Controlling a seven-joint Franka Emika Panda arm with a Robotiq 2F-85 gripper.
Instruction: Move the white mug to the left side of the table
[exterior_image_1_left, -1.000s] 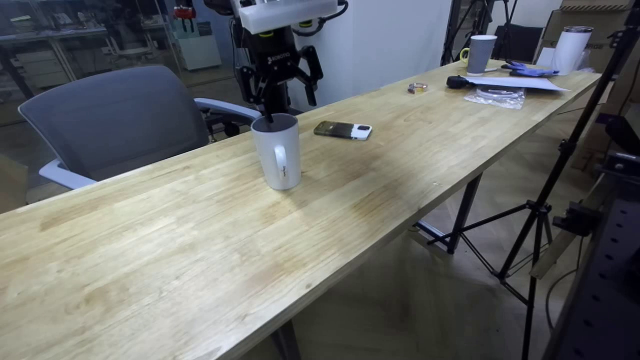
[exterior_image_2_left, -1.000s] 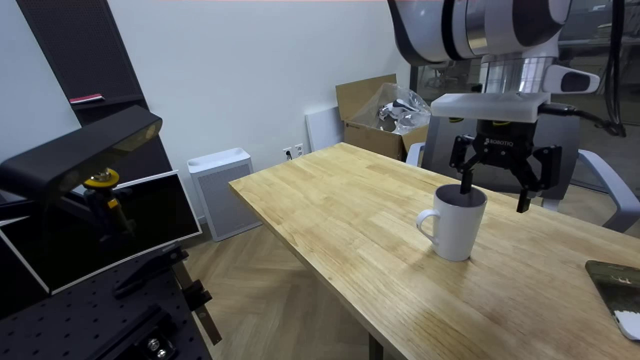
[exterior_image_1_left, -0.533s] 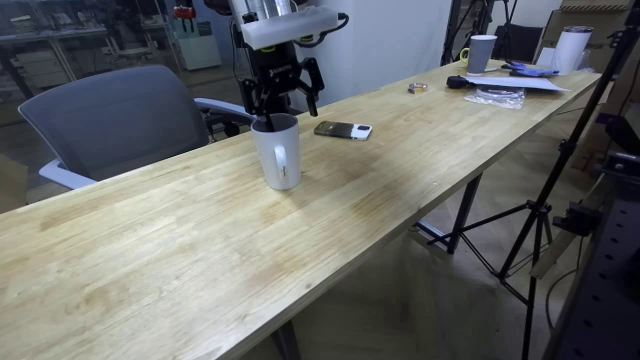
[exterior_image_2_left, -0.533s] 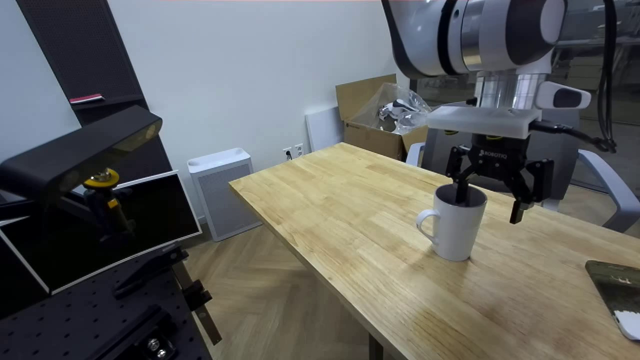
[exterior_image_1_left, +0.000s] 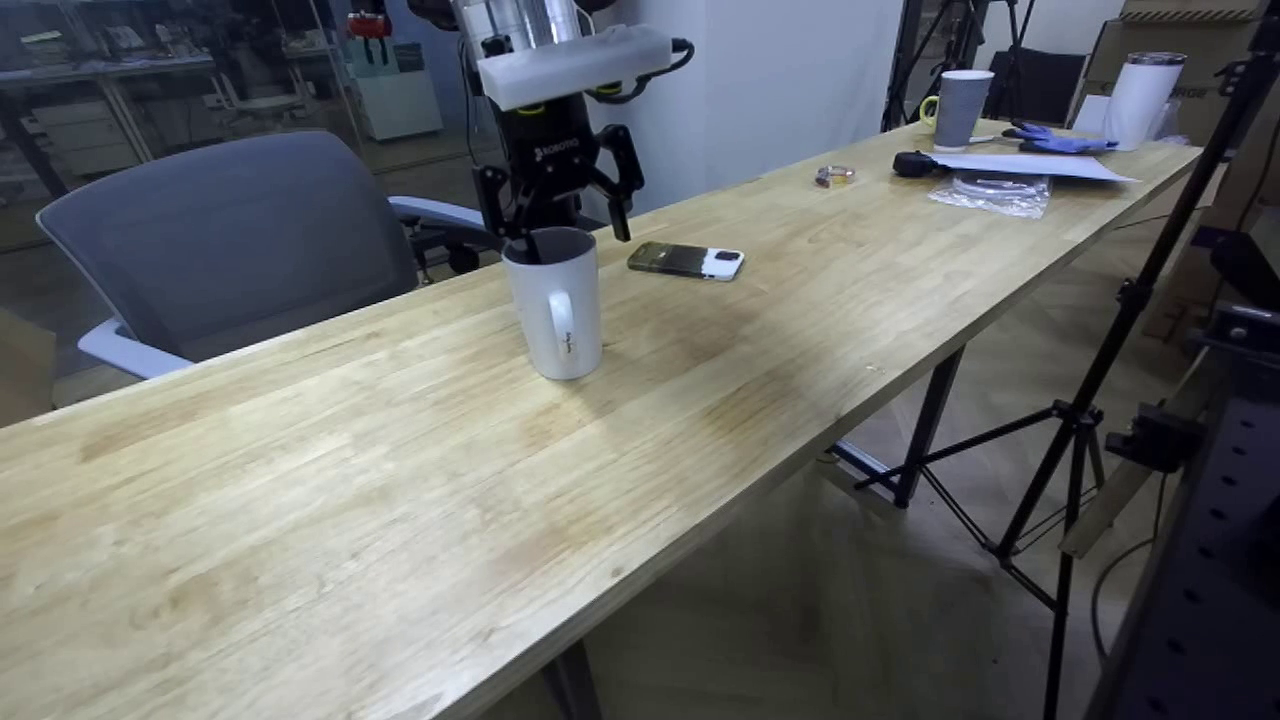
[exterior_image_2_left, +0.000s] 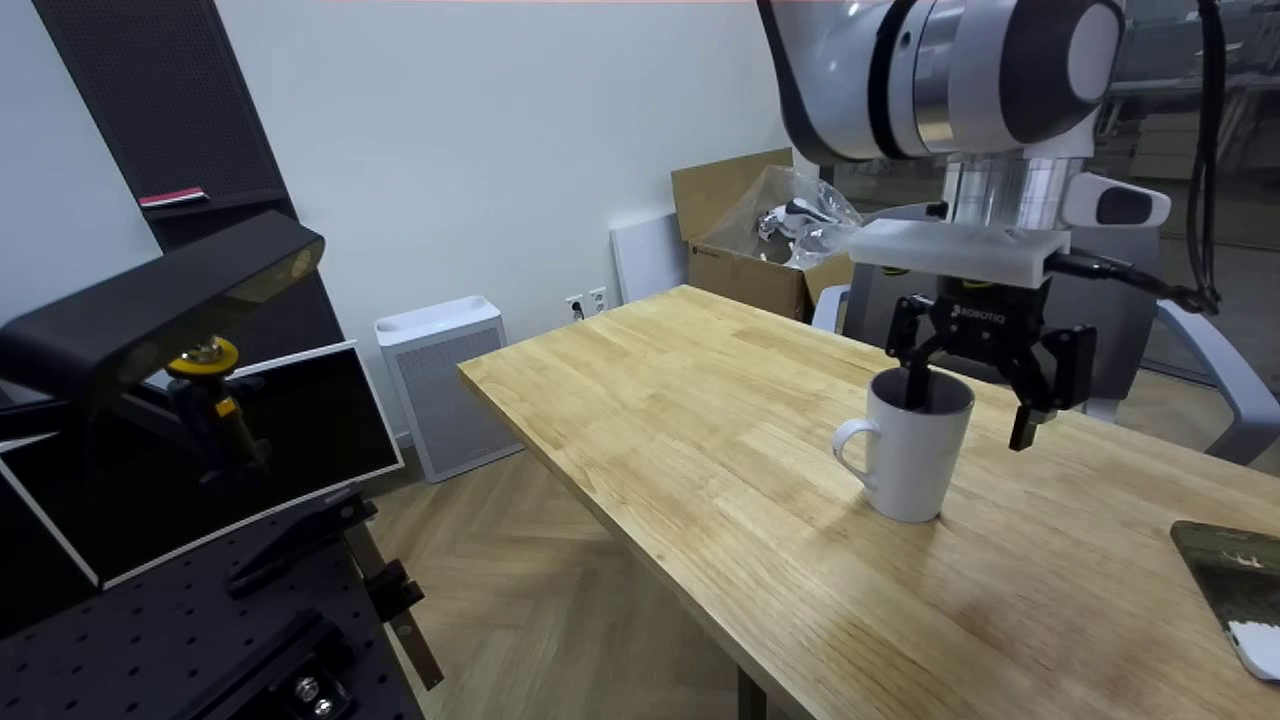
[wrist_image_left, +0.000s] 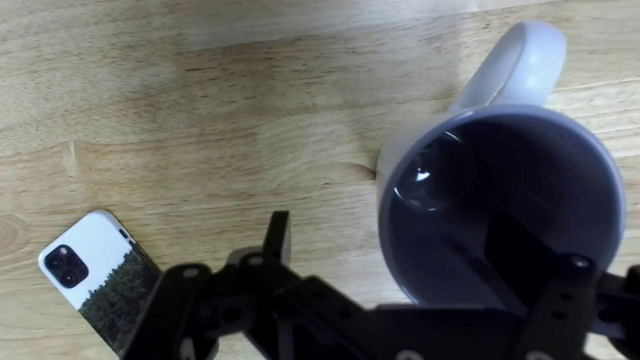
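The white mug (exterior_image_1_left: 535, 315) stands upright on the light wooden table (exterior_image_1_left: 350, 500), with small dark lettering by its handle. It also shows in an exterior view (exterior_image_2_left: 915, 465) and from above in the wrist view (wrist_image_left: 480, 170), its inside dark. My gripper (exterior_image_1_left: 576, 243) is open above the mug in both exterior views (exterior_image_2_left: 968, 425). One finger reaches down inside the mug; the other hangs outside it, with the near wall between them and a gap to the outer finger. The wrist view shows the open gripper (wrist_image_left: 390, 220) too. The lower part of the inner finger is hidden in the mug.
A phone (exterior_image_1_left: 690, 262) lies beside the mug on the outer finger's side. Farther along stand a grey cup (exterior_image_1_left: 962, 110) and a white tumbler (exterior_image_1_left: 1143, 100), near papers and blue gloves (exterior_image_1_left: 1060, 140). A grey chair (exterior_image_1_left: 240, 240) stands against the table's long edge.
My gripper has come down and shifted slightly to the left in both exterior views. One finger is now deeper inside the mug. The mug has not moved.
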